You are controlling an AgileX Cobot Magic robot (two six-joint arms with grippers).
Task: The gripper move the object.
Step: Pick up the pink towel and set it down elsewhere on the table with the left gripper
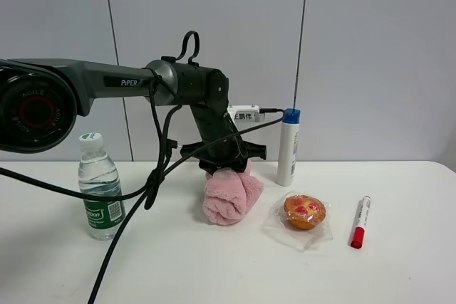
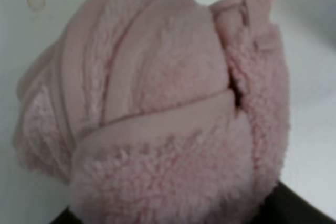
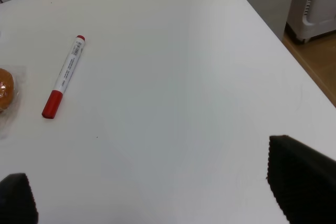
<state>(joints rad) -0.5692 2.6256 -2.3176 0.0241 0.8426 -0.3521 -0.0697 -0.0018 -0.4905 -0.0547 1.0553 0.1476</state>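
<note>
A rolled pink towel (image 1: 232, 197) lies on the white table (image 1: 214, 268) at the centre. My left gripper (image 1: 228, 164) comes down onto its top from above, and its jaws close on the towel's upper part. In the left wrist view the towel (image 2: 157, 108) fills the frame, and only dark finger bases (image 2: 294, 205) show at the edge. My right gripper (image 3: 157, 195) is open and empty over bare table; it does not show in the exterior high view.
A water bottle (image 1: 100, 186) stands at the left. A white bottle with a blue cap (image 1: 288, 147) stands behind the towel on the right. A wrapped orange cake (image 1: 304, 212) and a red marker (image 1: 360, 222) lie to the right. The marker (image 3: 64, 76) also shows in the right wrist view.
</note>
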